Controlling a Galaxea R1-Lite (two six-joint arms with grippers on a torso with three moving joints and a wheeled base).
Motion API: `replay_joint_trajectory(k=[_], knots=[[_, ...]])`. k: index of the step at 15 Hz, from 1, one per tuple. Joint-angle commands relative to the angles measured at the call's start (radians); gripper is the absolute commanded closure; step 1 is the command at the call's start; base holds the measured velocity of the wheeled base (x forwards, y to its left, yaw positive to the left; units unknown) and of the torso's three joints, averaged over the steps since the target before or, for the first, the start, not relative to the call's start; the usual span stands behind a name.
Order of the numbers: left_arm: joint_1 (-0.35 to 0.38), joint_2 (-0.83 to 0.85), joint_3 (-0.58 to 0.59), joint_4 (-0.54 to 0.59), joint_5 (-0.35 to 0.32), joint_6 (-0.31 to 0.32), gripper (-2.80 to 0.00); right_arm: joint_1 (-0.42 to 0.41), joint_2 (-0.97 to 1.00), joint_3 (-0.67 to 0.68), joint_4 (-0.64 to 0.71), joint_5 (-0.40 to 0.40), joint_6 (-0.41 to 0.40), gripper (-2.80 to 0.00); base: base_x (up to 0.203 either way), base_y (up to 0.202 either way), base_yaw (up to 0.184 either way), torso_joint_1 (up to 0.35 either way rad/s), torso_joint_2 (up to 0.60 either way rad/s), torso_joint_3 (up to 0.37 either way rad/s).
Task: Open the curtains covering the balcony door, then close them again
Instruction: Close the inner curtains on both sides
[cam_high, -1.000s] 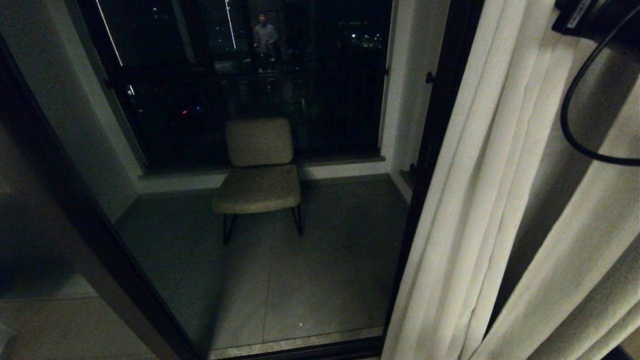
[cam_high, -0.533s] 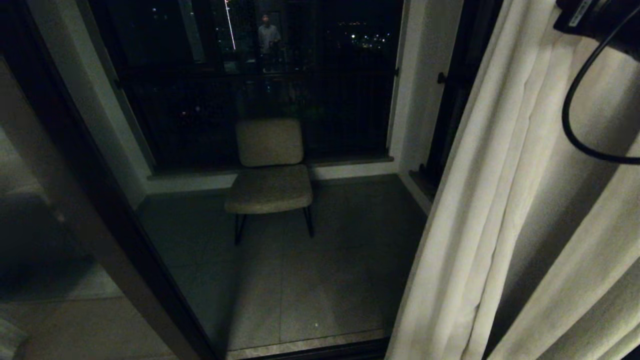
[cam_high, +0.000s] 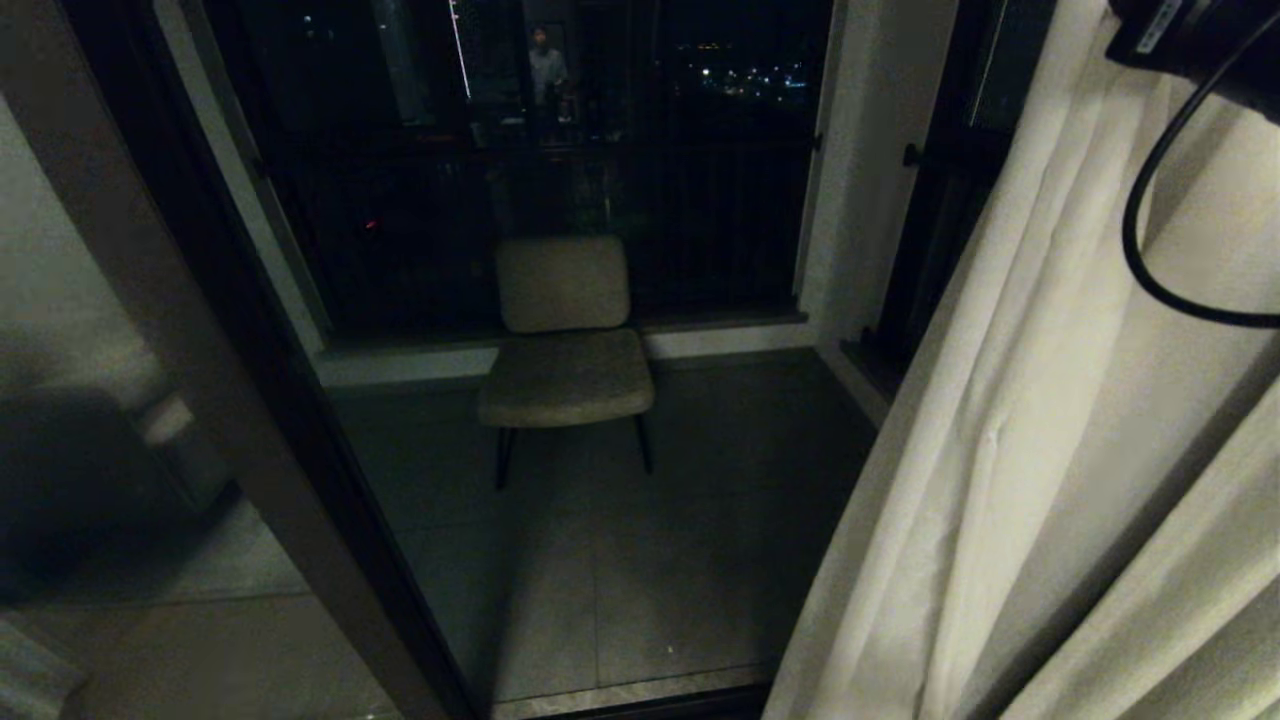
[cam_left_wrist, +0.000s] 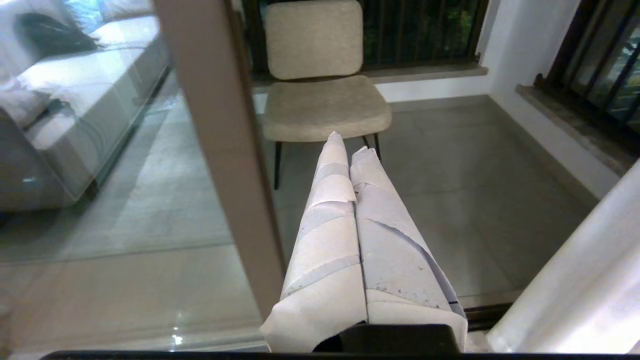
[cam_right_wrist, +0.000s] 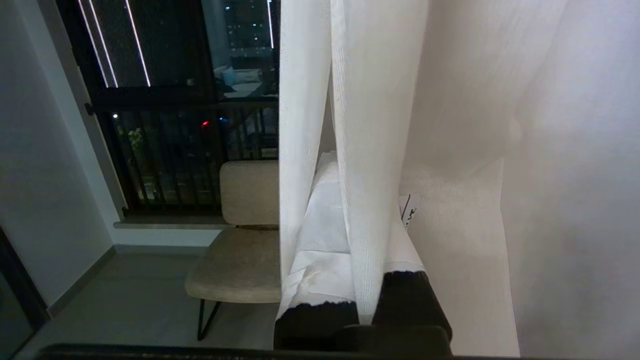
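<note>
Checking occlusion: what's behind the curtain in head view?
The curtain covers the right side of the door; whatever lies behind the fabric is hidden. Left of its edge, through the open doorway: chair, tiled floor, dark railing.

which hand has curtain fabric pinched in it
The right hand: a fold of the cream curtain runs down between its shut fingers. The left hand is shut on nothing, pointing at the beige chair beyond the open doorway.
</note>
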Motion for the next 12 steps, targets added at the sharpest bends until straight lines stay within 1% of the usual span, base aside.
replay_joint_trajectory(k=[1, 12], knots=[[0.000, 0.000, 0.000, 0.000, -0.001, 0.001, 0.00, 0.001, 0.003, 0.001, -0.002, 0.001, 0.000, 0.00, 0.000, 0.190, -0.001, 0.002, 0.01, 0.001], [0.000, 0.000, 0.000, 0.000, -0.001, 0.000, 0.00, 0.001, 0.001, 0.002, -0.002, 0.000, 0.000, 0.00, 0.000, 0.189, 0.000, 0.001, 0.00, 0.002]])
